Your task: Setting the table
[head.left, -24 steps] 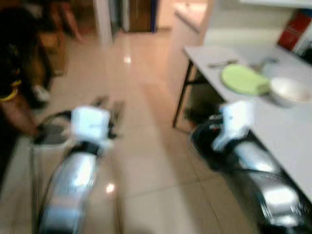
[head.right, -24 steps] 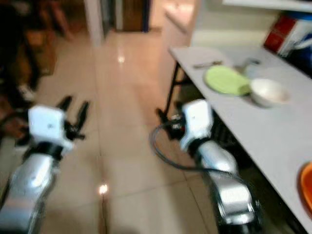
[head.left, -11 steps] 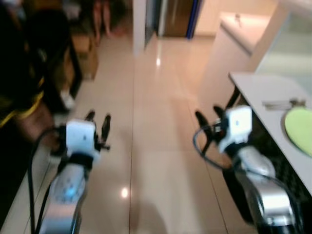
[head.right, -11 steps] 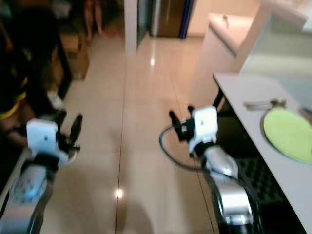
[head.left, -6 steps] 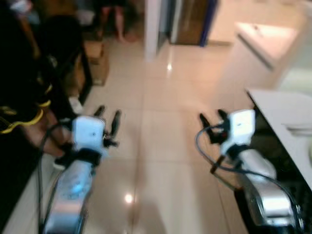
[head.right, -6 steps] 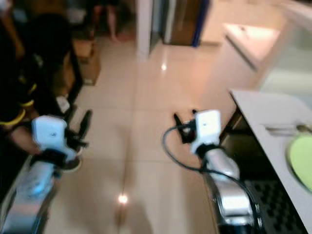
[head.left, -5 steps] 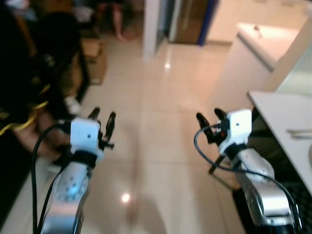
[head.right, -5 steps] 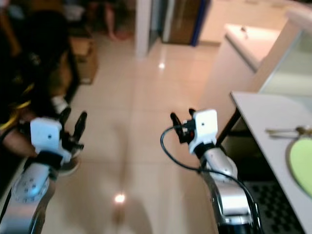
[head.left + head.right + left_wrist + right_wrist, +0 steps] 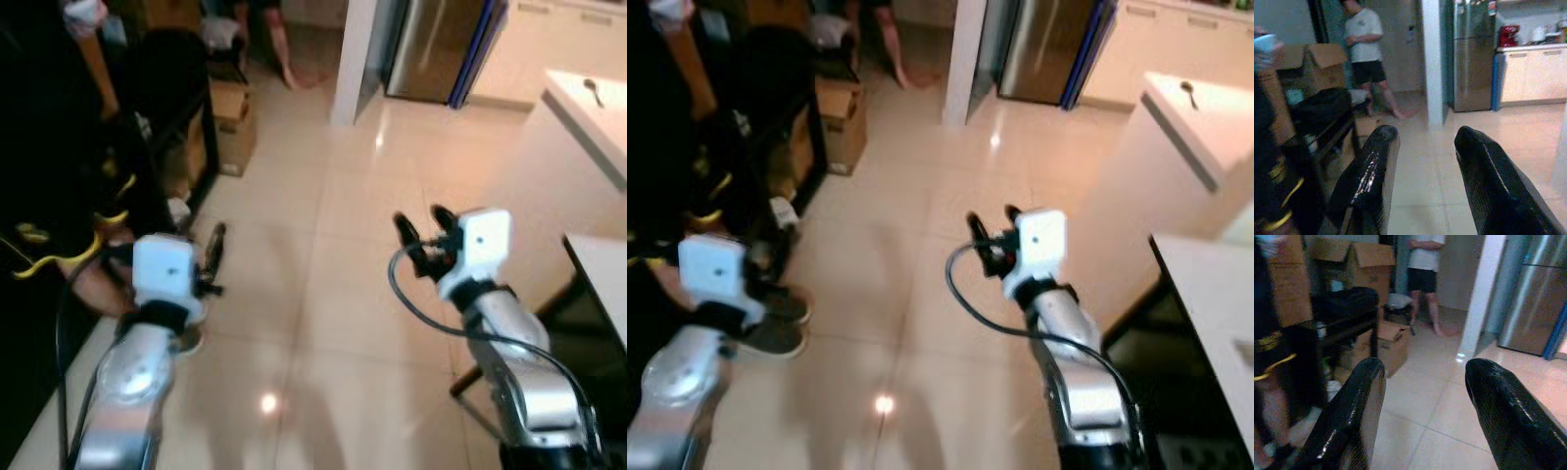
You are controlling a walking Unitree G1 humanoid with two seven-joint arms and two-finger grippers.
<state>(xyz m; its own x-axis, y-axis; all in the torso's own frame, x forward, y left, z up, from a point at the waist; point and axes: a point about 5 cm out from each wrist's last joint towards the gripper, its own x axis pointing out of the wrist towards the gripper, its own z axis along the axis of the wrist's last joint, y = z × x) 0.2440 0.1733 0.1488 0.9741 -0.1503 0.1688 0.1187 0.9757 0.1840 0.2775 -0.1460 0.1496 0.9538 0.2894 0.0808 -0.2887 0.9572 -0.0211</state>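
Turned away from the table since a moment ago, the head camera now faces open floor. Right gripper (image 9: 423, 230) and left gripper (image 9: 1422, 181) both hang open and empty, pointing toward a cardboard box (image 9: 841, 110) and a standing person (image 9: 1422, 264). Only the tabletop (image 9: 600, 269) corner shows — nearest the right arm, at its outer side.

A white table (image 9: 1215, 284) shows just its bare near corner at the right edge, with a dark leg (image 9: 470, 377) angling down to the floor.
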